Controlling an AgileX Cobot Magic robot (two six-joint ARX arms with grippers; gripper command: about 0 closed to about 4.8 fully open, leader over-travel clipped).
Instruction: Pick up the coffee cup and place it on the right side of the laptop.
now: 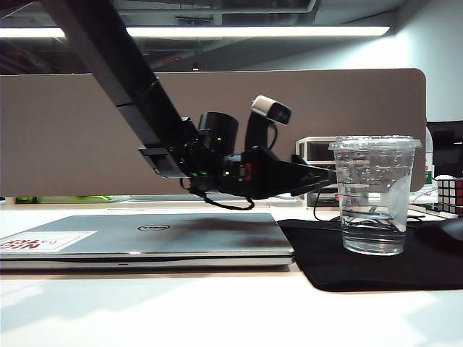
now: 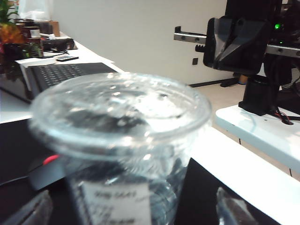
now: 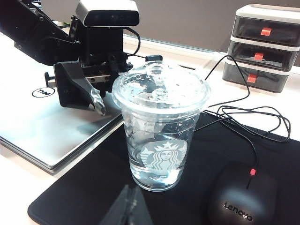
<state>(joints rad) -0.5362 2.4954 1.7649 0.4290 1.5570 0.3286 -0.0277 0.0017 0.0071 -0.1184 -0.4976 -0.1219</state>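
Coffee cup [image 1: 374, 195] on black mat [image 1: 376, 264] | just beyond spread left gripper [image 2: 136, 211] fingers | right gripper [image 3: 125, 206] nearby

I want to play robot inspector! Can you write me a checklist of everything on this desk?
Surface: white table with black mat.
Job's things: coffee cup upright on the mat, right of the closed laptop.
Clutter: mouse, Rubik's cube, drawer unit.
Grippers: left gripper open, beside the cup; right gripper barely shows, closed.
Cables: black cable on the mat.
Surroundings: brown divider.
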